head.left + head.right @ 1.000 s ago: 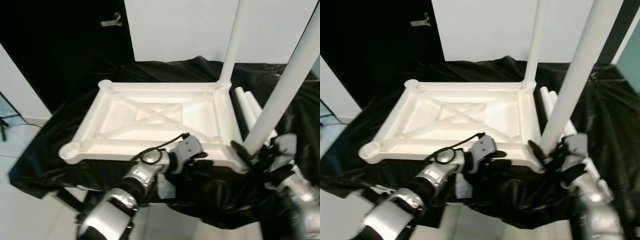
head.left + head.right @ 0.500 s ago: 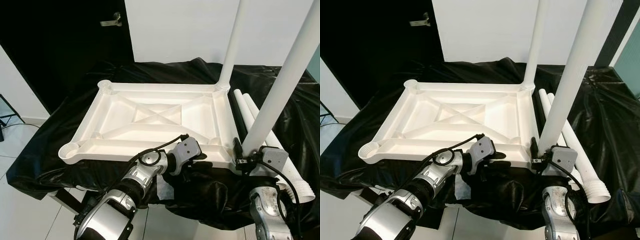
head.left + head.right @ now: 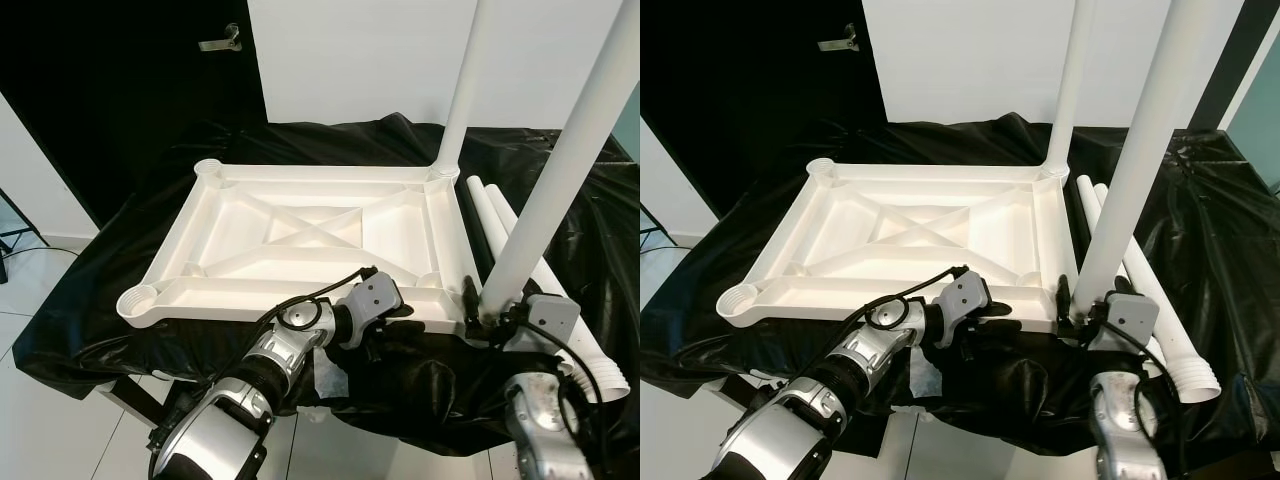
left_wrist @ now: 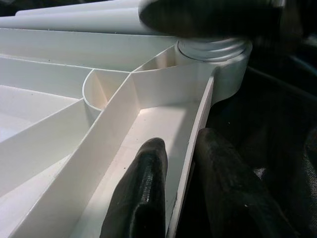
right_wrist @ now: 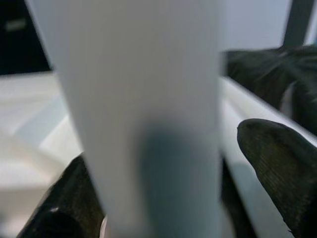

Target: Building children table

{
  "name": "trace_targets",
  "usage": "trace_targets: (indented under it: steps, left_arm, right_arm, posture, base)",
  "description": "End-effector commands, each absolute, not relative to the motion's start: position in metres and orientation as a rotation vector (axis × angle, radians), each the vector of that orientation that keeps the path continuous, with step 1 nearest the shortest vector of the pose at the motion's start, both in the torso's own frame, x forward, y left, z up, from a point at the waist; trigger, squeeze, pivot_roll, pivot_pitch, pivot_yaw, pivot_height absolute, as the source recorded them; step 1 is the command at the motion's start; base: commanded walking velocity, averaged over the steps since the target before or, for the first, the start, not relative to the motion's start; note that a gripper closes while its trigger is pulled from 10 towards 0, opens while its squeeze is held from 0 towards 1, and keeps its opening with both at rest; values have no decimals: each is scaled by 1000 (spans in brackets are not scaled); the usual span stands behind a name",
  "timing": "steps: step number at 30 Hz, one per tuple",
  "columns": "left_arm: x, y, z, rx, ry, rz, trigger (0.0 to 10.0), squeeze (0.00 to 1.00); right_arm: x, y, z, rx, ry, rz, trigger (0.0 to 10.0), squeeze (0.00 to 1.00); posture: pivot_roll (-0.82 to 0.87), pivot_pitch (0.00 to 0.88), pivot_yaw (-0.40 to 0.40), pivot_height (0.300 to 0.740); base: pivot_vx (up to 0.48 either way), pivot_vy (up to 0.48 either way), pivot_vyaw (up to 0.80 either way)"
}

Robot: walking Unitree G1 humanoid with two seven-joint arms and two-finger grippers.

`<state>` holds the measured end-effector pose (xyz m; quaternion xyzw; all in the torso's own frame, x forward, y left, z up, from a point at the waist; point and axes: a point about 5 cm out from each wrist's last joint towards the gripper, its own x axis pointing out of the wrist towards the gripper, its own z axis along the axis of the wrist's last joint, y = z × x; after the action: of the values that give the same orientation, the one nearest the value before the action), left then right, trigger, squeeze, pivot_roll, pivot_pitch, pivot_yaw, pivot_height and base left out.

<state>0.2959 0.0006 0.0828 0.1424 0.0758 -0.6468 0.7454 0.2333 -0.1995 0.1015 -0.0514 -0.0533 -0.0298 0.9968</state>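
Tabletop: your white plastic children's tabletop (image 3: 310, 245) lies upside down, ribbed underside up, on the bench draped in glossy black sheeting (image 3: 120, 260), roughly centre of the head views.

Done so far: a white round leg (image 3: 462, 90) stands upright in the socket at the tabletop's 1 o'clock corner. A second white round leg (image 3: 560, 170) stands at the 5 o'clock corner, leaning slightly, and its threaded foot looks to be in or on that socket; I judge it not yet fully seated.

Left to do: the socket at 11 o'clock (image 3: 209, 170) and the socket at 7 o'clock (image 3: 140, 298) are both open. Two spare white legs (image 3: 1140, 285) lie flat on the sheeting just beside the tabletop's 3 o'clock edge, so you are about halfway.

Right gripper (image 3: 492, 318): your jaws sit either side of the second leg's base, at the 5 o'clock corner. The right wrist view shows one black finger (image 5: 270, 148) apart from the leg, and the other finger's contact is hidden, so I cannot tell whether they are gripping.

Left gripper (image 4: 178, 193): it is at the tabletop's 6 o'clock edge, jaws closed on the thin rim wall, one finger inside, one outside, bracing the piece.

Risk: if that rim grip slips, the tabletop may turn with the leg.
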Motion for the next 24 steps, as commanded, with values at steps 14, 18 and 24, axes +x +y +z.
trace_targets:
  steps: [14,18,24]
  left_arm:
    - [279,8,54,296,345,-1507,10000,0]
    - [279,8,54,296,343,-1505,10000,0]
    - [279,10,53,295,345,-1502,10000,0]
  right_arm:
    - [247,-222,111,-198,8,454,10000,0]
    - [252,-232,119,-278,17,501,863,0]
    - [253,-244,125,-299,49,555,0,0]
  posture:
    - [-156,0,31,740]
    - [-146,0,29,740]
    - [-142,0,31,740]
  base:
    - [0,0,0]
    - [0,0,0]
    - [0,0,0]
